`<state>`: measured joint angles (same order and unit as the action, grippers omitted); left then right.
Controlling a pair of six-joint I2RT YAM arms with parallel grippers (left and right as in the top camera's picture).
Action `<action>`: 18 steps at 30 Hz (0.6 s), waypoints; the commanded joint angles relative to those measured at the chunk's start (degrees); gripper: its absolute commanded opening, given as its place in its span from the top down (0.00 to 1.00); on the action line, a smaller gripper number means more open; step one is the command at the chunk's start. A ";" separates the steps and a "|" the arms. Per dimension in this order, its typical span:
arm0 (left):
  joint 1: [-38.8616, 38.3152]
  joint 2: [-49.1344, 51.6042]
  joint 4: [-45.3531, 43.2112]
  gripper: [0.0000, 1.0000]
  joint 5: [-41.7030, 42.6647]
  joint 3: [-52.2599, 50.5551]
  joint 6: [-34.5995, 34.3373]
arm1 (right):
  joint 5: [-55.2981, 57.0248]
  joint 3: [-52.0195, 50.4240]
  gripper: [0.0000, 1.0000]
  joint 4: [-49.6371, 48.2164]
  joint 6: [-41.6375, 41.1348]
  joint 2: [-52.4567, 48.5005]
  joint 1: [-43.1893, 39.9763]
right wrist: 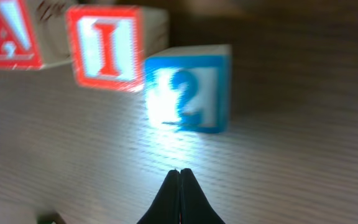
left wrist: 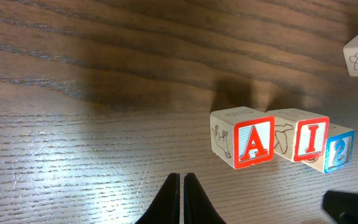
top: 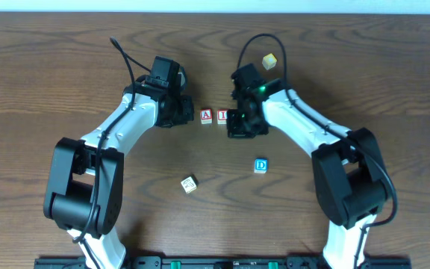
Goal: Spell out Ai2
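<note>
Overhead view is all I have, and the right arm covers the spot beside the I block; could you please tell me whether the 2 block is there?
Observer: Yes. The right wrist view shows the 2 block close beside the I block, on the side away from the A and slightly out of line with it.
Operator: Thank you. Is the right gripper holding it?
Observer: No. The right gripper is shut with nothing between its fingers, and bare table shows between it and the 2 block.
</note>
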<state>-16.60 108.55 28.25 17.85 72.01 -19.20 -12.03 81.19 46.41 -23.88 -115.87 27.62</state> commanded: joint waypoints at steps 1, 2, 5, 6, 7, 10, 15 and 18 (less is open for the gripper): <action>-0.02 0.85 0.26 0.95 0.17 1.33 1.44 | 2.21 0.13 0.99 -0.15 -0.31 -1.44 0.48; -0.02 0.85 0.24 0.94 0.17 1.33 1.44 | 2.29 0.13 0.99 -0.17 -0.33 -1.44 0.48; -0.02 0.85 0.24 0.94 0.15 1.33 1.44 | 3.32 0.13 0.99 -0.17 -0.35 -1.46 0.57; 0.00 0.85 0.24 0.95 0.15 1.33 1.44 | 3.98 0.13 0.99 -0.17 -0.37 -1.46 0.61; 0.04 0.85 0.24 0.95 0.17 1.33 1.44 | 4.74 0.13 0.99 -0.17 -0.55 -1.46 0.70; 0.09 0.85 0.28 0.94 0.17 1.33 1.44 | 6.21 0.11 0.99 -0.55 -0.52 -1.49 0.98; 0.09 0.85 0.26 0.94 0.15 1.33 1.44 | 6.25 0.11 0.99 -1.46 -0.55 -2.67 1.03; 0.09 0.85 0.44 0.94 0.17 1.33 1.44 | 6.25 0.11 0.99 -1.77 -0.79 -3.98 1.03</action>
<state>-16.60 108.55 28.29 17.85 72.01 -19.03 -6.79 81.21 44.97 -23.90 -117.49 28.25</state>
